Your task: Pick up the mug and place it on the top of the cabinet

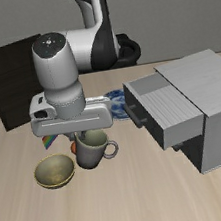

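Olive-grey mug (92, 151) is tilted, held by its rim in the claw (74, 132), handle toward the cabinet (196, 94).

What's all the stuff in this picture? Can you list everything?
mug: one, grey-green, middle of the table, under the gripper
bowl: one, yellow-green, beside the mug, exterior view's left
cabinet: one, grey, exterior view's right, drawer looks pulled out
blue patterned thing: one, partly hidden, beside the cabinet
dark panel: one, blackish, far side, exterior view's left
table: one, light wood, under everything
robot arm: one, white and grey, far side
gripper: one, grey, above the mug
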